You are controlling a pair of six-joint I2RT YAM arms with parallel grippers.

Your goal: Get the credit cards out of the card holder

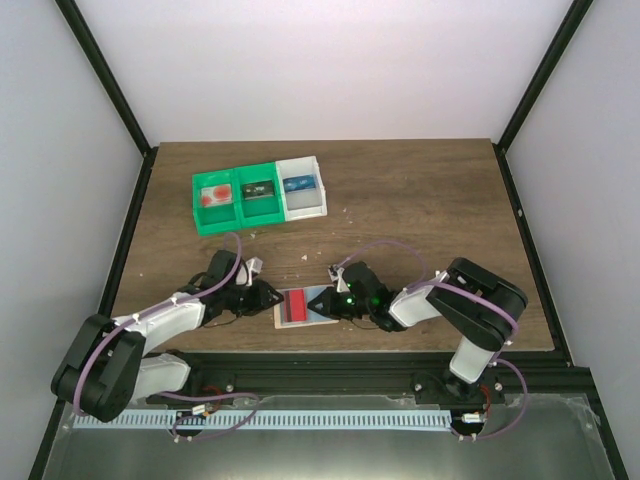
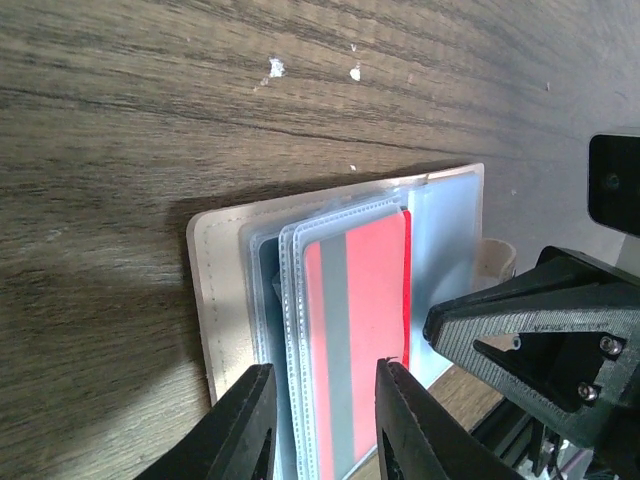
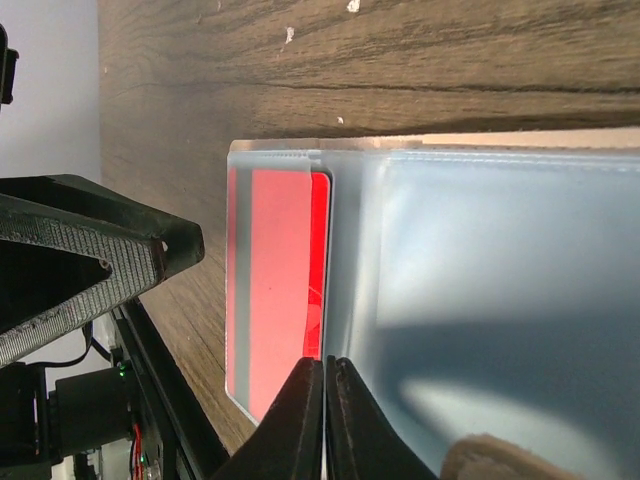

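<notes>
Trays: green tray [image 1: 215, 227] and white tray [image 1: 304, 211] at the table's [image 1: 420, 200] back, holding a red-and-white card [image 1: 214, 196], dark card [image 1: 259, 190] and blue card [image 1: 298, 184].
Left gripper [image 2: 327, 372]: low, jaws parted astride a sleeve edge.
Card holder [image 1: 322, 308]: open flat between both grippers, red card [image 2: 365, 300] sleeved inside.
Right gripper [image 3: 324, 365]: low, clenched at the holder's edge; whether it pinches anything is unclear.

The card holder [image 1: 305, 308] lies near the front edge of the bench [image 1: 420, 200], hemmed in by the left gripper [image 1: 271, 298] at its left side and the right gripper [image 1: 331, 300] at its right. Its far side is open: bare wood runs back to the trays [image 1: 260, 195], well apart.
</notes>
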